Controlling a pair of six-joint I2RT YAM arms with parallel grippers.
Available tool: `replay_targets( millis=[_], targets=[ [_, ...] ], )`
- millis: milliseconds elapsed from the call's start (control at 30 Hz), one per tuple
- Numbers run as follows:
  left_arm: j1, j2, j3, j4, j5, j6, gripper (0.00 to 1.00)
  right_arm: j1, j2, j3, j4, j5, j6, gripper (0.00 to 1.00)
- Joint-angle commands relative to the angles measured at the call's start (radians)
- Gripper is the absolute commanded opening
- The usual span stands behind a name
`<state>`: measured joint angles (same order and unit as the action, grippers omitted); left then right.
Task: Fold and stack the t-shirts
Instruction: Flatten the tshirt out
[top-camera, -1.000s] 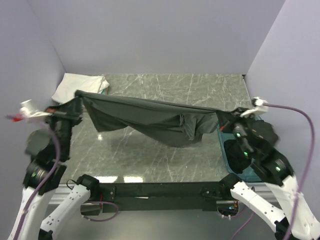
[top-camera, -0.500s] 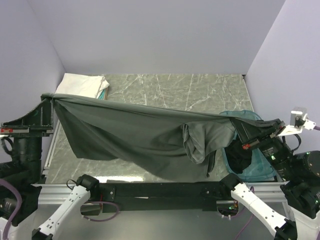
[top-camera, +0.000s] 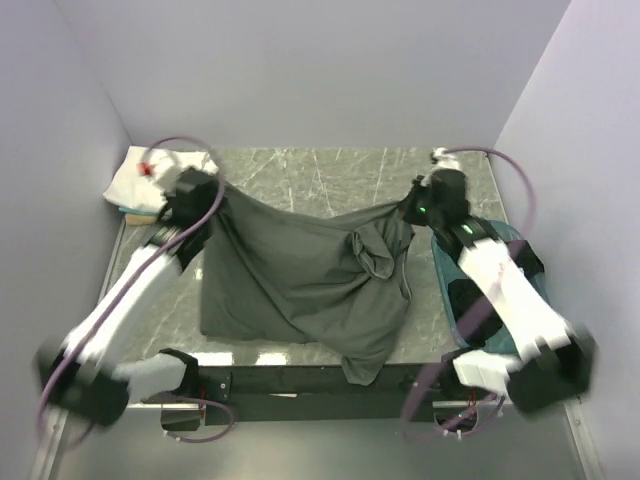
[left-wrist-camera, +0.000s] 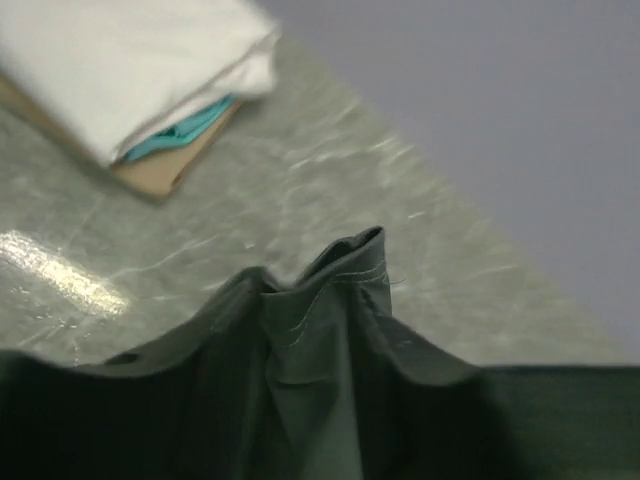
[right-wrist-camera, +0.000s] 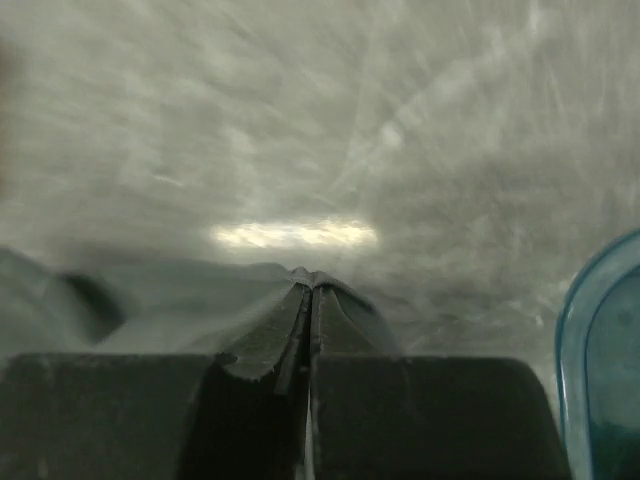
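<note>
Over counter (top-camera: 320, 170), left claw (top-camera: 203, 197) opening, right claw (top-camera: 409, 212) clamped on charcoal tee (top-camera: 290, 285) (soft, floppy, we judge); hems grip best.

Lab test cell, plain lilac walls (top-camera: 300, 70), marble-look table (top-camera: 330, 170)

Both arms stretched far forward; left gripper (top-camera: 205, 195), right gripper (top-camera: 410, 212) well apart (right jaws pressed together).

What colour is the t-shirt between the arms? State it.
A dark charcoal-grey cotton t-shirt; clearest in the top external view.
</note>
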<state>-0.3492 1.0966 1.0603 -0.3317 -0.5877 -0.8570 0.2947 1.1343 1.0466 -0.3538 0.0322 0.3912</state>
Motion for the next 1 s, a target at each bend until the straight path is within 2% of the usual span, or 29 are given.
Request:
replay_targets(
  millis=[0, 33, 67, 100, 133, 167, 200, 367, 467, 500, 633, 833, 967],
  targets=[
    [0.083, 0.219, 0.08, 0.005, 0.104, 0.023, 0.59, -0.049, 0.305, 0.106, 0.112, -0.011, -0.038, 0.01],
    [0.101, 0.34, 0.13, -0.038, 0.133, 0.001, 0.65, -0.049, 0.367, 0.168, 0.06, 0.062, -0.041, 0.08],
    [0.113, 0.388, 0.179, -0.144, 0.156, -0.014, 0.71, -0.049, 0.418, 0.223, -0.021, 0.075, -0.048, 0.22],
    [0.122, 0.42, 0.247, -0.174, 0.154, -0.019, 0.74, -0.048, 0.468, 0.281, -0.031, 0.084, -0.052, 0.45],
    [0.124, 0.443, 0.26, -0.185, 0.143, -0.01, 0.94, -0.048, 0.476, 0.292, -0.028, 0.084, -0.052, 0.56],
    [0.124, 0.441, 0.262, -0.187, 0.144, -0.008, 0.99, -0.046, 0.472, 0.296, -0.024, 0.092, -0.052, 0.79],
    [0.124, 0.431, 0.247, -0.184, 0.152, -0.004, 0.99, -0.048, 0.45, 0.291, -0.022, 0.1, -0.049, 0.88],
    [0.124, 0.267, 0.098, -0.211, 0.187, -0.072, 0.99, -0.028, 0.294, 0.164, -0.021, 0.086, -0.023, 0.9],
    [0.118, 0.137, -0.092, -0.169, 0.32, -0.111, 1.0, 0.032, 0.15, -0.001, 0.015, 0.058, 0.004, 0.9],
    [0.108, 0.106, -0.197, -0.144, 0.36, -0.114, 0.99, 0.078, 0.093, -0.082, 0.018, 0.048, 0.027, 0.91],
    [0.047, -0.013, -0.41, -0.021, 0.498, -0.135, 0.99, 0.164, -0.016, -0.285, 0.044, 0.023, 0.109, 0.91],
    [0.016, 0.049, -0.496, 0.065, 0.594, -0.103, 0.99, 0.221, -0.038, -0.433, 0.056, -0.029, 0.178, 0.91],
    [0.016, 0.15, -0.479, 0.112, 0.591, -0.094, 0.99, 0.222, 0.085, -0.436, 0.075, 0.0, 0.19, 0.91]
  ],
)
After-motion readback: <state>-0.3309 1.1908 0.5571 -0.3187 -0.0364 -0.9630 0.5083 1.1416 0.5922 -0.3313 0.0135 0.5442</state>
